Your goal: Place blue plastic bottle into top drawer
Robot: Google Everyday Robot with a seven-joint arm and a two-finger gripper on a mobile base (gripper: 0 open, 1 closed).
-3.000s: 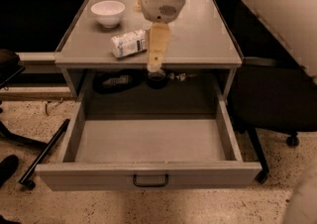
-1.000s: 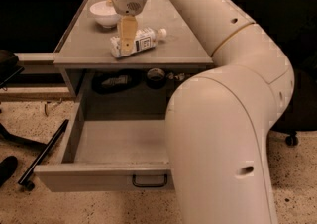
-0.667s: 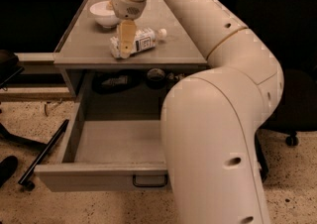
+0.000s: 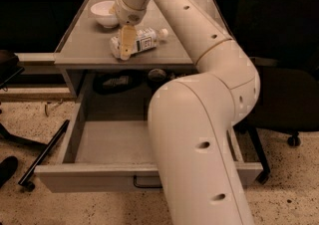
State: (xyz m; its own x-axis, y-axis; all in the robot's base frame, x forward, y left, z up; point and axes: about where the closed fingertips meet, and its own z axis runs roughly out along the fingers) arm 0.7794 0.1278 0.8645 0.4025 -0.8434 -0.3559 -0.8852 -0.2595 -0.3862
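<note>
The blue plastic bottle [image 4: 145, 40] lies on its side on the grey tabletop [image 4: 84, 45], with its white cap pointing right. My gripper [image 4: 125, 50] hangs down from the wrist over the bottle's left, bottom end, near the table's front edge, and covers that end. The top drawer [image 4: 94, 178] is pulled out wide below the tabletop, with its dark wire handle [image 4: 144, 185] at the front. The part of the drawer floor that I can see is bare. My arm hides the drawer's right half.
A white bowl [image 4: 104, 13] stands at the back left of the tabletop. Dark objects [image 4: 115, 81] lie on the shelf behind the drawer. A black office chair [image 4: 284, 74] stands close on the right. A black chair base [image 4: 42, 154] lies on the floor at the left.
Three seconds ago the gripper was at the table's front edge, right of the bottle. It then moved left onto the bottle's bottom end, and has only dropped slightly in the last second. The bottle has not moved.
</note>
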